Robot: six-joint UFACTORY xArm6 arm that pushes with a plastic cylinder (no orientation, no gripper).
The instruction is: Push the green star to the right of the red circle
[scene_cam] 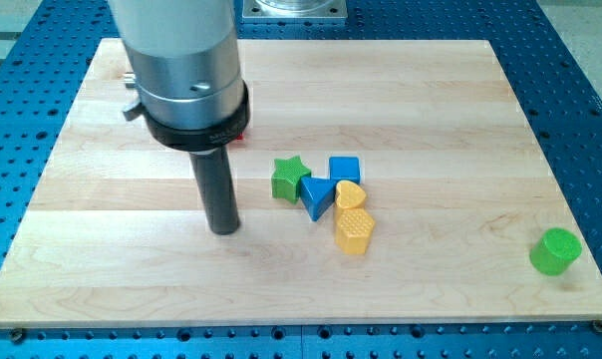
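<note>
The green star (289, 178) lies near the board's middle, touching a blue triangle (318, 196) on its right. Only a sliver of the red circle (239, 133) shows, behind the arm's silver housing at the view's upper left. My tip (224, 228) rests on the board to the left of the green star and slightly below it, a short gap away.
A blue cube (345, 170), a yellow heart (350, 193) and a yellow hexagon (354, 231) cluster right of the star. A green cylinder (555, 250) sits near the board's lower right edge. The wooden board (460, 130) lies on a blue perforated table.
</note>
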